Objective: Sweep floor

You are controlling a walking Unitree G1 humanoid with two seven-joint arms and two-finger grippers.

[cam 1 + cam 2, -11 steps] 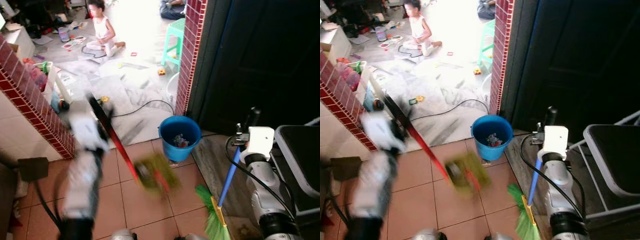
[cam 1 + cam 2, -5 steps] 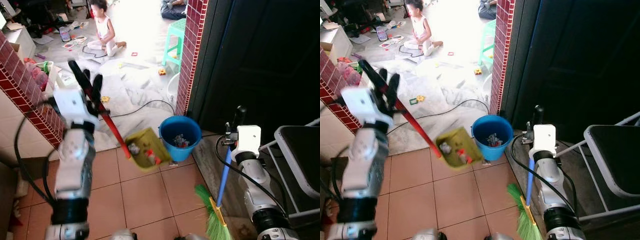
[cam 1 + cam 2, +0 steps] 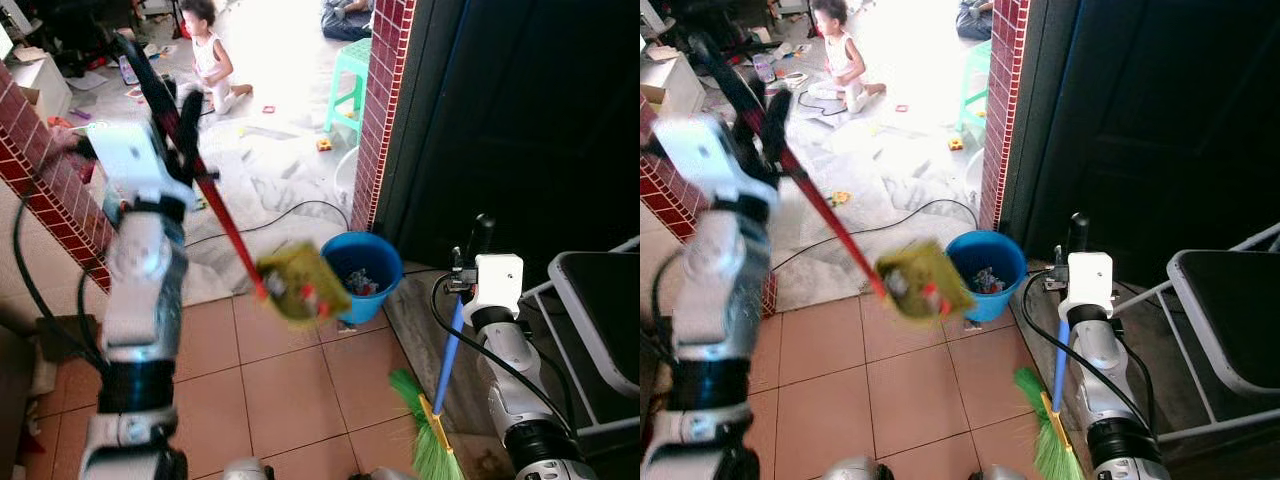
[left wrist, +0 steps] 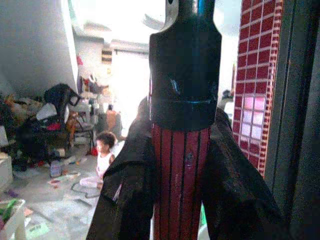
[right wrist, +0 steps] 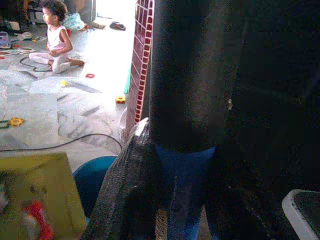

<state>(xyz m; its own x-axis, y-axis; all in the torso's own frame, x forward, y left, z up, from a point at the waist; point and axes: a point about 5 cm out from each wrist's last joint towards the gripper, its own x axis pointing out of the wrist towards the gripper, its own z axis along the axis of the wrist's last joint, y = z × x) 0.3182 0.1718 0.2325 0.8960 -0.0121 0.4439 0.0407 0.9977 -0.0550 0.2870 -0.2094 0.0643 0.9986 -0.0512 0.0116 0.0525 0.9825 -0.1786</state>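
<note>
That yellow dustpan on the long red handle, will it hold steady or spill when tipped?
The dustpan probably swings easily, hanging far down the handle from the left gripper. Its loose scraps would likely slide out toward the blue bucket when tilted.

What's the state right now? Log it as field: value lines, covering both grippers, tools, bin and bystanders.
left gripper: shut on the dustpan's red handle, raised
dustpan: yellow-green, holding debris, lifted beside the bucket's rim
bucket: blue, on the floor, some trash inside
right gripper: shut on the broom's blue handle
broom: green bristles down on the tiles
person: seated on the floor beyond the doorway
</note>
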